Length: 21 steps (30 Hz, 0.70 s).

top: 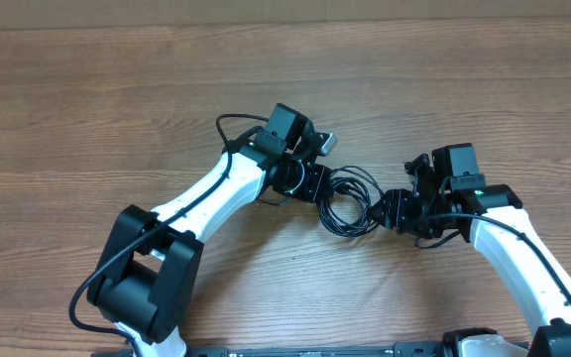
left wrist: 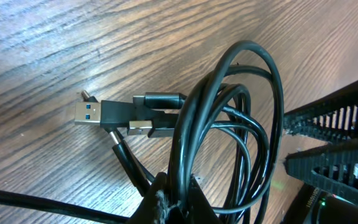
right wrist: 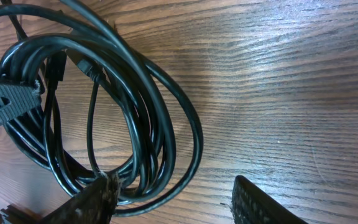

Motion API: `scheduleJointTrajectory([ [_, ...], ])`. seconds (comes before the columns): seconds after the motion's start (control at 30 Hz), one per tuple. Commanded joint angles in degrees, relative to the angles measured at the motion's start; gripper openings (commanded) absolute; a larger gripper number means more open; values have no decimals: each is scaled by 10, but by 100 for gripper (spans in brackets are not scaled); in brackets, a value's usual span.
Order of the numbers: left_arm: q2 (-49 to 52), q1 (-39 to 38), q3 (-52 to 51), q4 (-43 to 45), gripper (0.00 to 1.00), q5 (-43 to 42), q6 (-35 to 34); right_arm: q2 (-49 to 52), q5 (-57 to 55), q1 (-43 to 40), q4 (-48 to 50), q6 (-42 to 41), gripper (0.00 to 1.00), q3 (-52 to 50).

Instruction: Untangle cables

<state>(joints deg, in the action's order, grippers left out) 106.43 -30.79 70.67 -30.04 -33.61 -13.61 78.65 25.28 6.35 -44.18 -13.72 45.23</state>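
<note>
Overhead light is soft and even, with faint shadows under the arms (top: 216, 188) on the table (top: 87, 89); the left wrist view has bluish glare on the wood at 10 o'clock and thin highlights along the cables (left wrist: 180, 134); the right wrist view shows pale glare at 2 o'clock; fingers (right wrist: 263, 202) at 6 o'clock blur.

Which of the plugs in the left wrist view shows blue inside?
The large flat USB plug, lying farthest left; the smaller plug beside it shows no blue.
</note>
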Motion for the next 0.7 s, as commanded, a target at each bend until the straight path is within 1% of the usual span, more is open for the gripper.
scheduleJointTrajectory([
  [0.0,3,-4,19,1,4,-42,-8,2,5,-3,2,2,56,17],
  [0.07,3,-3,19,3,4,-85,3,2,5,-3,2,2,55,17],
  [0.1,3,-3,19,3,4,-104,10,2,5,-2,2,2,52,17],
  [0.2,3,-4,19,3,4,-125,14,2,5,5,2,2,49,17],
  [0.23,3,-4,19,3,4,-128,14,2,5,8,2,2,46,17],
  [0.27,3,-4,19,3,4,-139,14,2,5,9,1,2,38,17],
  [0.33,3,-4,19,5,4,-146,14,2,5,9,1,2,15,17],
  [0.37,3,-4,19,4,4,-137,14,2,4,9,1,2,8,17],
  [0.43,3,-4,19,-6,4,-83,14,2,3,9,1,2,4,17],
  [0.5,3,-4,19,-30,4,3,4,2,3,9,1,2,4,17],
  [0.53,3,-4,19,-39,4,25,-2,2,3,9,1,2,4,17],
  [0.6,3,-4,19,-49,4,34,-2,2,6,9,2,2,4,17],
  [0.67,3,-4,19,-49,4,32,-2,2,47,9,11,22,4,17],
])
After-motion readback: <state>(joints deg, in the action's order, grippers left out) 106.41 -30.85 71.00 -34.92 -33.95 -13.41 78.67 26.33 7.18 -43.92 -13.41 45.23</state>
